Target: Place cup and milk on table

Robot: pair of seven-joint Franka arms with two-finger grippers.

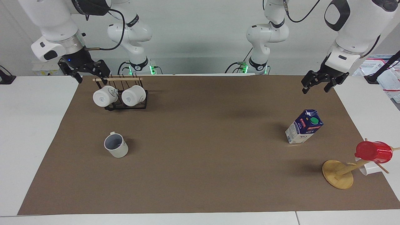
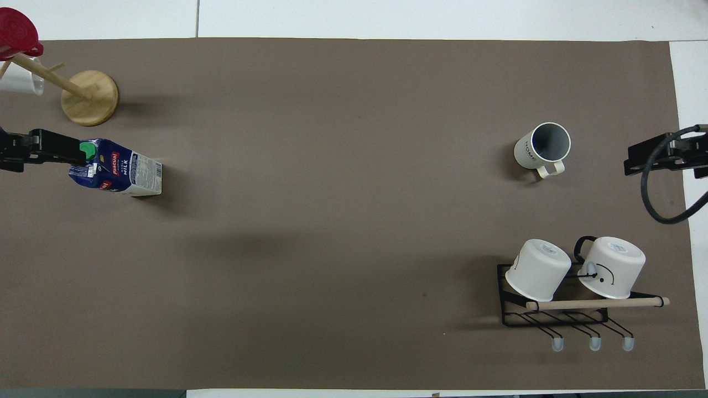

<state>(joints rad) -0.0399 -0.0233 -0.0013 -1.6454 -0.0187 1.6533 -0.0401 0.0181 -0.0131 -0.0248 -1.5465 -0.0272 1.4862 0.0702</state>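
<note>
The cup (image 1: 115, 146), off-white with a bluish-grey inside, stands upright on the brown mat (image 1: 203, 150) toward the right arm's end; it also shows in the overhead view (image 2: 542, 146). The milk (image 1: 304, 126), a blue and white carton with a green cap, stands upright on the mat toward the left arm's end, also in the overhead view (image 2: 119, 174). My left gripper (image 1: 315, 89) is open and empty in the air over the mat's edge, apart from the milk. My right gripper (image 1: 92, 77) is open and empty, raised over the mat's edge by the mug rack.
A black wire rack (image 1: 126, 106) with two white mugs stands near the robots at the right arm's end. A wooden mug tree (image 1: 338, 175) with a red cup (image 1: 373, 152) and a white mug (image 1: 370, 169) stands farther from the robots than the milk.
</note>
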